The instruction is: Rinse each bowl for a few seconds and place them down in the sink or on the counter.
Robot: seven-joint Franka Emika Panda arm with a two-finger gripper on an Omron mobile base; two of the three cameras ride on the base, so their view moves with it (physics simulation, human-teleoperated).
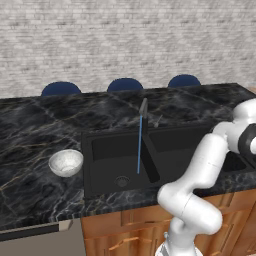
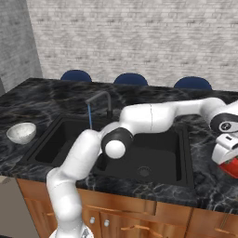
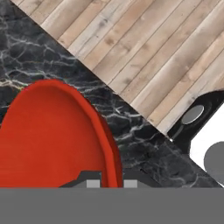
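Hand view: pincer [image 3: 109, 183] clamps the red bowl's [image 3: 48, 135] rim over the black marble counter [image 3: 140, 131].

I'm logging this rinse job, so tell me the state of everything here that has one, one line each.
faucet: running, stream falling into the left basin.
white bowl: upright on the counter, left of the sink.
red bowl: rim pinched between the fingers, over the counter's right end.
gripper: shut on red bowl.
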